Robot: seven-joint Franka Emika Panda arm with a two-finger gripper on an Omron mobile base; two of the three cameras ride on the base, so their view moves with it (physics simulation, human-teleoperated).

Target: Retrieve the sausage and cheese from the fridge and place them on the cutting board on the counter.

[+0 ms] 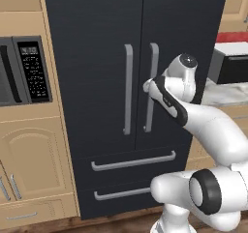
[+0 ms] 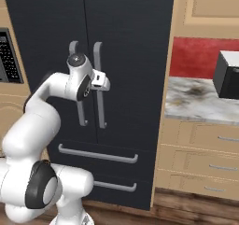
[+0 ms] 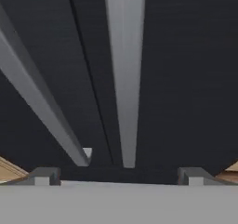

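No legible writing on fridge (image 1: 97, 58)

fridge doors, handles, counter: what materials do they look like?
Fridge: matte black panels, probably painted metal, no glare. Handles: smooth grey bars, likely brushed metal or plastic, with a soft sheen. Counter: white-grey stone look with brown veining, probably marble.
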